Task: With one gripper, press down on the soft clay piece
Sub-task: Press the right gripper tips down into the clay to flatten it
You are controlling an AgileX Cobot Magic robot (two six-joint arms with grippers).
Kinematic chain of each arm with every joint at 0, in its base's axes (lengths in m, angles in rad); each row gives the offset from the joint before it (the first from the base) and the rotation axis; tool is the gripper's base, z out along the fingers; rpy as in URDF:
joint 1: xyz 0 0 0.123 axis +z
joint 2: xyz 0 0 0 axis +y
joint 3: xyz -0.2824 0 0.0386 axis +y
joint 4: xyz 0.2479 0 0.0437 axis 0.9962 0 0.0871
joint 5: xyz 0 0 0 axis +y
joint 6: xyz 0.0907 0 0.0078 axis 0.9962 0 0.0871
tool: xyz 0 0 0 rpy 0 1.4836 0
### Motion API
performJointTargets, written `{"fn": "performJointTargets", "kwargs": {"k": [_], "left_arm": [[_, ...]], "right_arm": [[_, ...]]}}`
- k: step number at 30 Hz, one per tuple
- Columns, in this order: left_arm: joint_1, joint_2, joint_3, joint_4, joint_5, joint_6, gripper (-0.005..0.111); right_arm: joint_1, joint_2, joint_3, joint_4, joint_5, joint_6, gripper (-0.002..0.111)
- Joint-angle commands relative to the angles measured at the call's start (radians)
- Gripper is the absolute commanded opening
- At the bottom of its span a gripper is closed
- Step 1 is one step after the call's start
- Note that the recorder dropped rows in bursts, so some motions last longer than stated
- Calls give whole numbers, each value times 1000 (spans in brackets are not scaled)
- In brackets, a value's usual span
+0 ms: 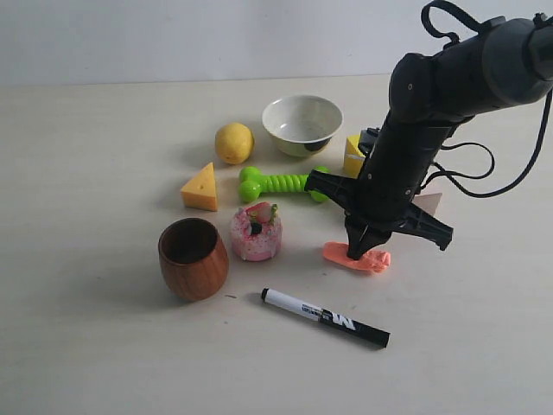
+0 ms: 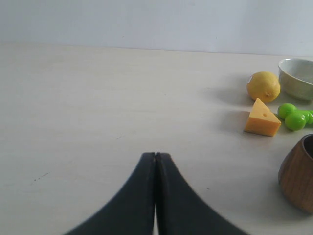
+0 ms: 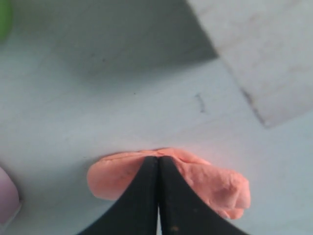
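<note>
The soft clay piece [image 1: 373, 260] lies on the table right of the middle, a salmon-pink lump, flattened where the tool meets it. My right gripper [image 1: 357, 253] stands almost upright with its shut tips resting on the clay's middle. In the right wrist view the closed fingers meet at the clay [image 3: 215, 181], which spreads to both sides of my right gripper [image 3: 158, 157]; nothing is held between them. My left gripper [image 2: 155, 154] is shut over bare table, far from the clay, and does not show in the exterior view.
Around the clay: a black-and-white marker [image 1: 325, 317] in front, a pink decorated cake toy [image 1: 256, 233], a wooden cup [image 1: 193, 258], a cheese wedge [image 1: 200, 188], a lemon [image 1: 234, 143], a green dumbbell toy [image 1: 281, 183], a white bowl [image 1: 302, 124], a yellow block [image 1: 353, 156].
</note>
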State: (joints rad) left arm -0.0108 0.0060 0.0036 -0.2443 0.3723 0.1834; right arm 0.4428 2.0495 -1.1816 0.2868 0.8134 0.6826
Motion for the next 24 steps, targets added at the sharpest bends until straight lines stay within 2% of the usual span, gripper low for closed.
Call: {"fn": "performJointTargets", "kwargs": {"k": [1,24], "left_arm": [[2,-6,-4,-2,-10,-1,0],[2,-6,-4,-2,-10,-1,0]], "right_arm": [[22,71,23,87,-6,-10,0],[22,128,23,125,2,-53,0]]}}
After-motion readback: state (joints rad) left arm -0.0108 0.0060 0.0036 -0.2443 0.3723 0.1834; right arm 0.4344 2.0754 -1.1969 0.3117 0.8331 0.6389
